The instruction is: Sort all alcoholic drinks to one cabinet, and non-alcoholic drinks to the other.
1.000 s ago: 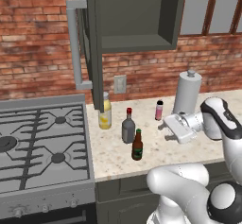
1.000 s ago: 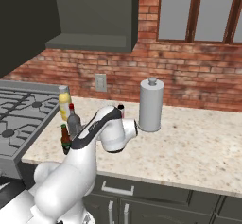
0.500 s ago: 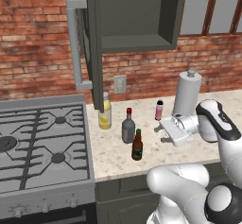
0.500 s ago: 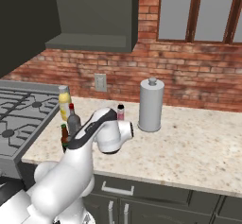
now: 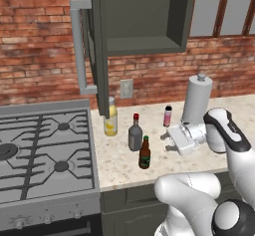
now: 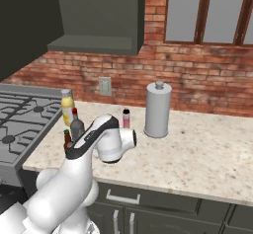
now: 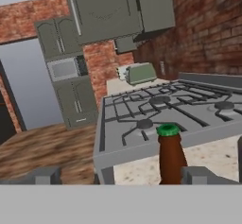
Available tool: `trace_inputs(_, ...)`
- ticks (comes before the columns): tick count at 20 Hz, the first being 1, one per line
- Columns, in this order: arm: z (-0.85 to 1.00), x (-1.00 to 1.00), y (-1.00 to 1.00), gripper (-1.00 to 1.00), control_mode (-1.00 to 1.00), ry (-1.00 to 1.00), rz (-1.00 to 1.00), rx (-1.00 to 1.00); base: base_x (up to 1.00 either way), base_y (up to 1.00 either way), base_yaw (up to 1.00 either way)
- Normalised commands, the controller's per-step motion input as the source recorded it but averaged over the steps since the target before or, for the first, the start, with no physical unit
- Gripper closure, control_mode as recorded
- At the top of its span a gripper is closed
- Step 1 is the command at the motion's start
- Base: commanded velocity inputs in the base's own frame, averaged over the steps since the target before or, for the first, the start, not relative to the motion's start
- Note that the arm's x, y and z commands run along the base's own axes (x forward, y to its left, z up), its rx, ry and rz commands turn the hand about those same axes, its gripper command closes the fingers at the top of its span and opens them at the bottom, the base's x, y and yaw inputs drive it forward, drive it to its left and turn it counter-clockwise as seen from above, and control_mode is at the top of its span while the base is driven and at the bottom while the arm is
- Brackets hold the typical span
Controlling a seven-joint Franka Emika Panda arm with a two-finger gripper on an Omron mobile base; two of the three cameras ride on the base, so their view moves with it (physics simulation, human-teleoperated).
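On the counter right of the stove stand the tall yellow bottle (image 5: pixel 110 118) (image 6: pixel 67 107), the grey red-capped bottle (image 5: pixel 135 134) (image 6: pixel 76 127), the brown beer bottle (image 5: pixel 145 154) (image 6: pixel 67 140) and the small pink bottle (image 5: pixel 168 116) (image 6: pixel 126 118). My gripper (image 5: pixel 167 140) lies level, open, pointing left, a short way right of the beer bottle. In the hand view the beer bottle (image 7: pixel 171 158) stands upright between my spread fingertips (image 7: pixel 203 175), nearer the right one, untouched. Above hangs the open cabinet (image 5: pixel 144 43) with its bar-handled door (image 5: pixel 77 46). Other cabinets are in the hand view, beyond the stove.
A grey paper-towel holder (image 5: pixel 196 99) (image 6: pixel 158 109) stands just behind my wrist. The gas stove (image 5: pixel 45 150) (image 7: pixel 179 109) borders the bottles on the left. A wall outlet (image 5: pixel 126 88) sits behind them. Bare counter (image 6: pixel 207 154) stretches to the right.
My gripper has slid left and slightly lower, from beside the paper-towel holder toward the beer bottle. Its jaws stay wide. The bottles have not moved.
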Motion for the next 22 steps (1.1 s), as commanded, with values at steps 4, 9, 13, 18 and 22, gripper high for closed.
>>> trace_inputs(4,-0.08,0.00,0.13,-1.00,-1.00,0.00,-0.07,0.00,0.00,0.00,0.00)
trace_inputs(9,-0.10,0.00,0.15,-1.00,-1.00,0.00,-0.05,0.00,0.00,0.00,0.00)
trace_inputs(13,-0.09,0.00,0.14,-1.00,-1.00,0.00,-0.03,0.00,0.00,0.00,0.00)
trace_inputs(18,-0.06,0.00,0.11,-1.00,-1.00,0.00,-0.02,0.00,0.00,0.00,0.00)
trace_inputs(22,-0.07,0.00,0.12,-1.00,-1.00,0.00,-0.03,0.00,0.00,0.00,0.00)
